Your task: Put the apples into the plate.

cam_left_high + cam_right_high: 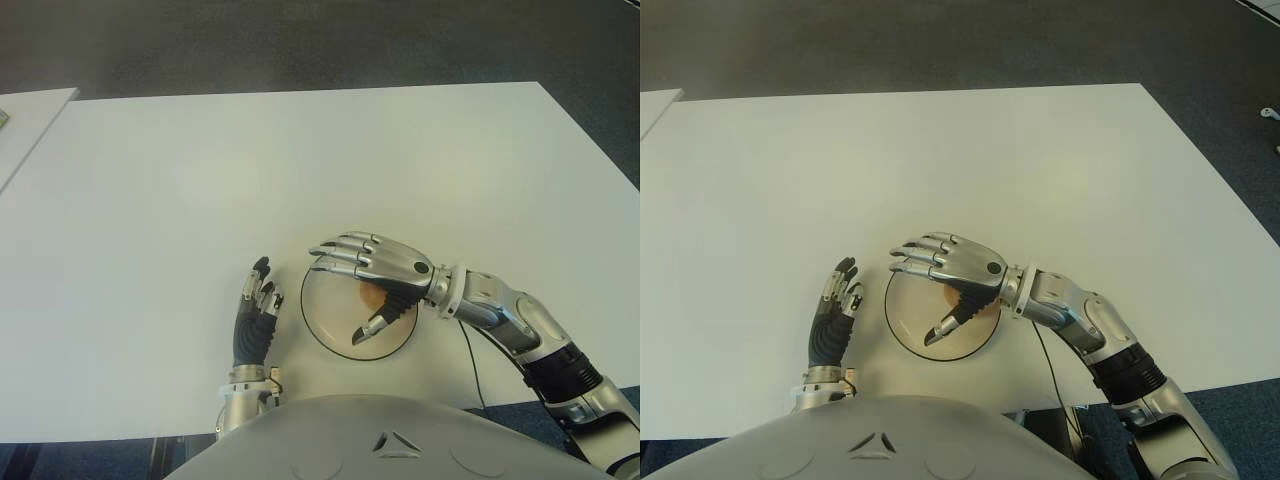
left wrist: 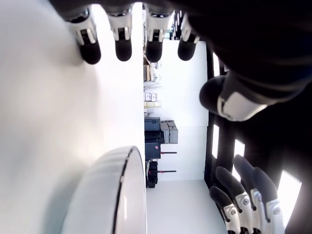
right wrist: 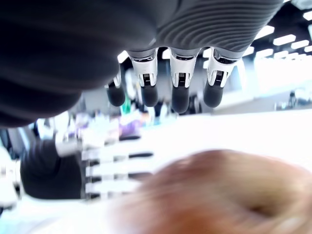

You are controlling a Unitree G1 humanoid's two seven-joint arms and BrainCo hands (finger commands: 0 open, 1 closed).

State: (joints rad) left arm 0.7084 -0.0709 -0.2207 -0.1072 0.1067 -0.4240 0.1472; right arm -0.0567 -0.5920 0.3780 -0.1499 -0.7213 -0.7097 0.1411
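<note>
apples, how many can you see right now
1: one apple lies in the plate, mostly covered by the open right hand above it. More could be hidden under that hand. The left hand holds nothing.

2 head views look down on the table; 2 wrist views sit close under their palms.

A white table stands on dark grey carpet.

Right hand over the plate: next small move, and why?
Probably lift the right hand straight up and clear. Its fingers are spread above the plate, and the apple shows beneath the palm inside the rim, seemingly released. The left hand shows open left of the plate, holding nothing.
</note>
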